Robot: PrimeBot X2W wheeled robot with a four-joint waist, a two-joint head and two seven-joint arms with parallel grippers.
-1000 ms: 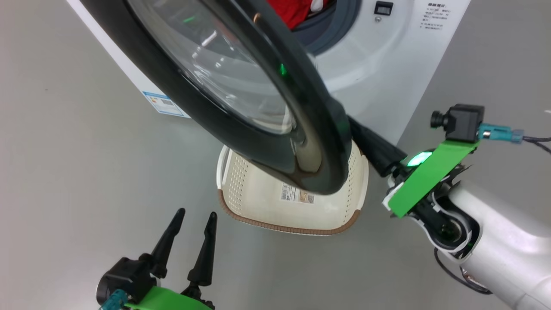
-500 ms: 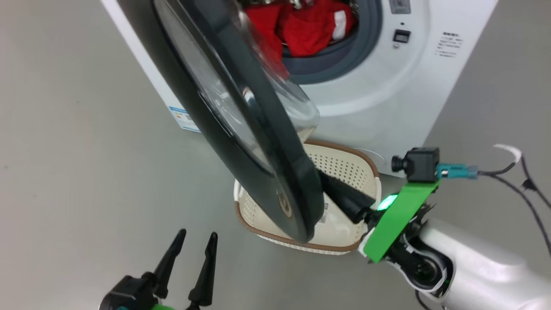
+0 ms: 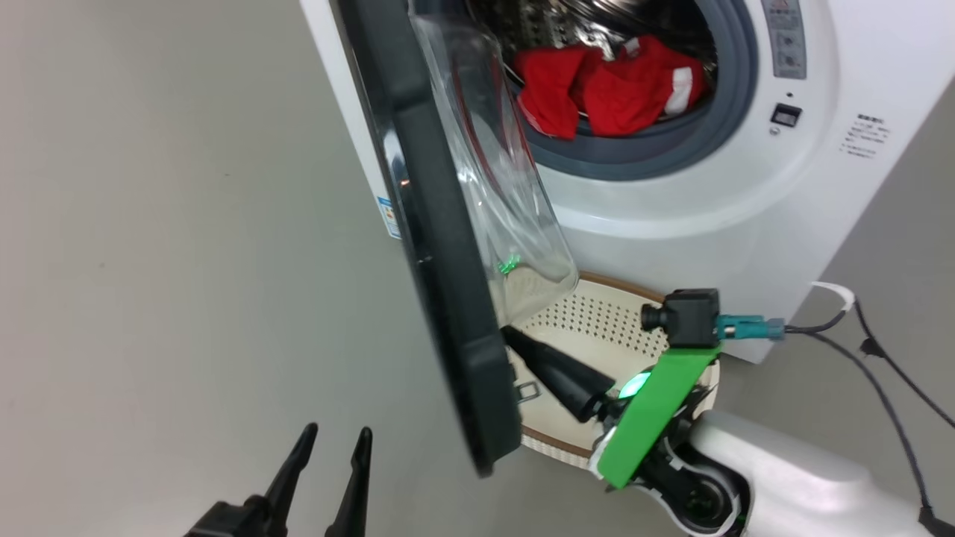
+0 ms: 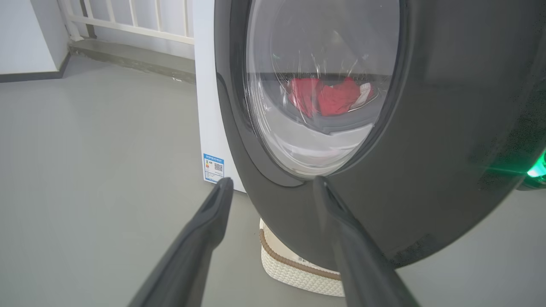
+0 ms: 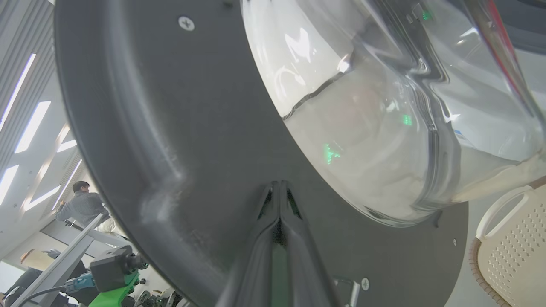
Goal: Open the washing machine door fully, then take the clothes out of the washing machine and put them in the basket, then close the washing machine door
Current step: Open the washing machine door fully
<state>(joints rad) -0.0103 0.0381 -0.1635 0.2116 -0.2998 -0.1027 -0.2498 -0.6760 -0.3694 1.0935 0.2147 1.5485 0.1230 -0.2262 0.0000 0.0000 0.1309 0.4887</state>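
The washing machine (image 3: 671, 224) stands at the upper right with its door (image 3: 440, 283) swung out and seen edge-on, the glass bowl facing the drum. Red clothes (image 3: 604, 89) lie in the drum; they also show through the door glass (image 4: 328, 96). The basket (image 3: 604, 321) sits on the floor below the opening. My right gripper (image 3: 515, 337) is shut, its tips (image 5: 279, 185) pressed against the door's dark inner face (image 5: 170, 128) beside the glass. My left gripper (image 3: 337, 431) is open and holds nothing, just outside the door's outer face (image 4: 426, 149).
Grey floor spreads to the left of the machine. Cables (image 3: 880, 358) run from the camera on my right wrist. A blue label (image 4: 213, 168) marks the machine's side. A railing (image 4: 128, 21) lines the back wall. A person (image 5: 83, 204) stands far off.
The head camera has shifted. The door has swung further from the opening and now stands edge-on, my shut right gripper moving with it against its inner face. More of the drum and clothes shows.
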